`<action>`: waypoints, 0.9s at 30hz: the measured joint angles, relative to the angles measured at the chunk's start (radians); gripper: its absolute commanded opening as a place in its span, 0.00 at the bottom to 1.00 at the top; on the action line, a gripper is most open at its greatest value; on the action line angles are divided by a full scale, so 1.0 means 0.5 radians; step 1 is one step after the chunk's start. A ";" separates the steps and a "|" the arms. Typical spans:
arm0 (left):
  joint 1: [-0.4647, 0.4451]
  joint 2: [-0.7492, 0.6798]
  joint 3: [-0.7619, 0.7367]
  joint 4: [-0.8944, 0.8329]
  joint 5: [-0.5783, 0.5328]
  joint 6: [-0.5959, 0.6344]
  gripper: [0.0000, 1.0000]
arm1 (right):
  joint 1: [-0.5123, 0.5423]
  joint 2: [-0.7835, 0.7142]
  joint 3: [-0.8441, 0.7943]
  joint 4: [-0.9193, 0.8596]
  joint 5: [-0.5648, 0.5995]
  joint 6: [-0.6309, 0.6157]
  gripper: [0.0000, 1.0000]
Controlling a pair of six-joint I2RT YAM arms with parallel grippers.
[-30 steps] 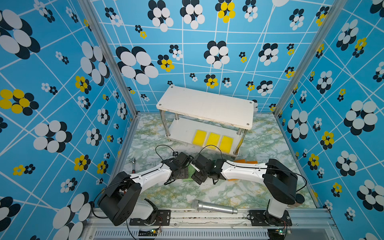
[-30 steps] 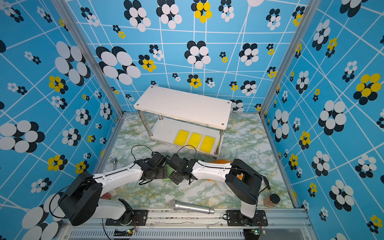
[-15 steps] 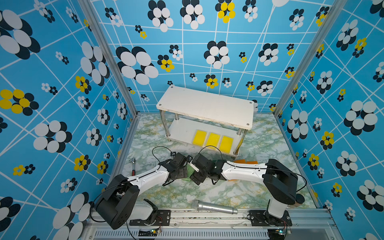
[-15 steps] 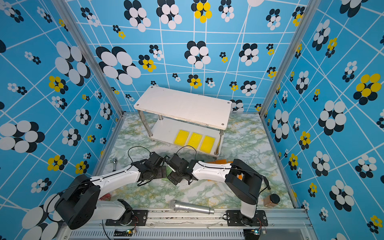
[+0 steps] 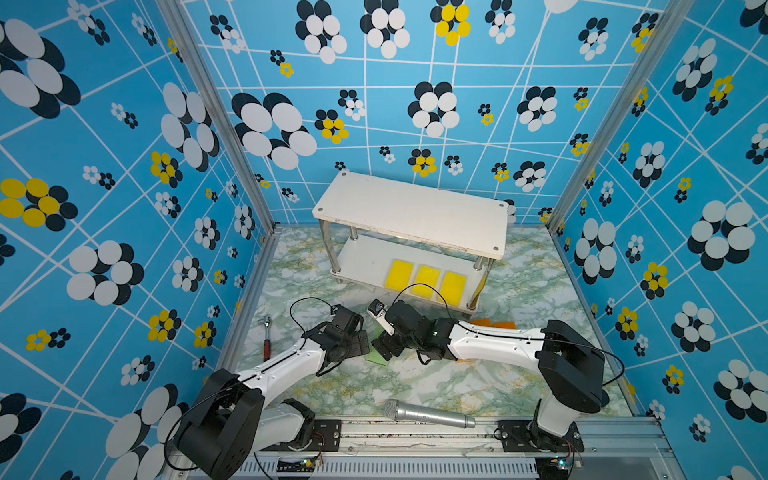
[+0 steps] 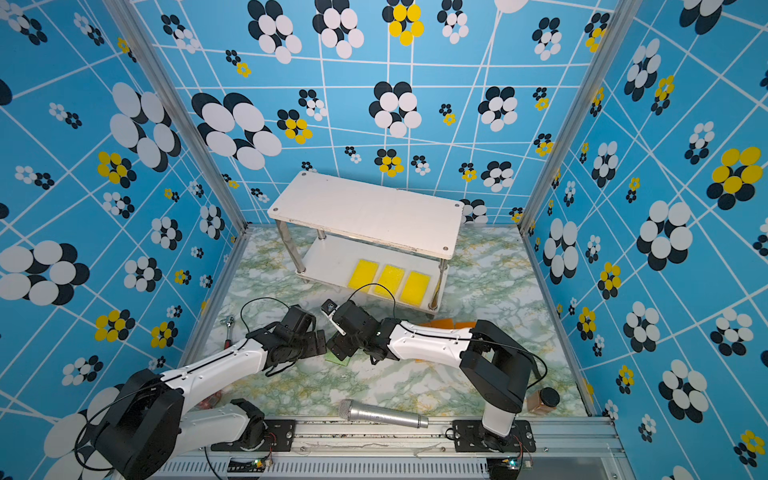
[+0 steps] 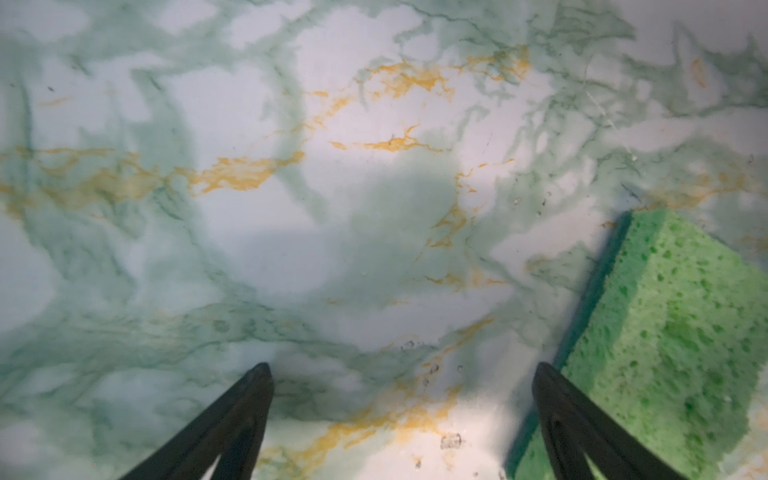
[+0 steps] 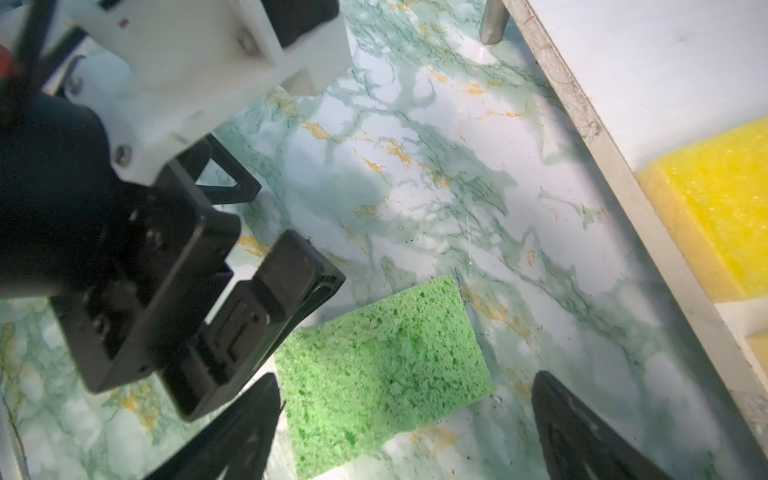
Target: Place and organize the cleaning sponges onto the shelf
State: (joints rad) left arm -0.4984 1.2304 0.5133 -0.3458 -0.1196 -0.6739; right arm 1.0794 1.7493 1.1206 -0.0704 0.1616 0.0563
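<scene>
- My left gripper [image 7: 401, 370] is spread wide and empty, one finger at the edge of the green sponge [image 7: 673, 345].
- My right gripper [image 8: 405, 376] is spread too, fingers raised well above that sponge, not pinching it.
- The sponge lies flat near the middle of the table [image 5: 519, 286], in front of the shelf [image 5: 411, 212].
- Three yellow sponges [image 5: 426, 281] line the front edge of its lower board, toward the right corner.
- Orange sponges [image 5: 494, 323] lie behind my right forearm.
</scene>
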 measured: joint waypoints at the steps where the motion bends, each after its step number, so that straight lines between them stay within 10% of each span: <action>1: 0.000 -0.002 0.000 -0.002 0.000 0.000 0.99 | 0.000 0.000 -0.001 0.001 0.013 0.008 0.96; 27: 0.082 -0.197 -0.121 0.057 0.153 -0.098 0.99 | -0.031 0.000 -0.285 -0.256 0.324 0.248 0.96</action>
State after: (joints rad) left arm -0.4576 1.1320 0.4530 -0.3172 -0.0433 -0.7227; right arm 1.0637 1.7493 0.9779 -0.1982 0.3237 0.1802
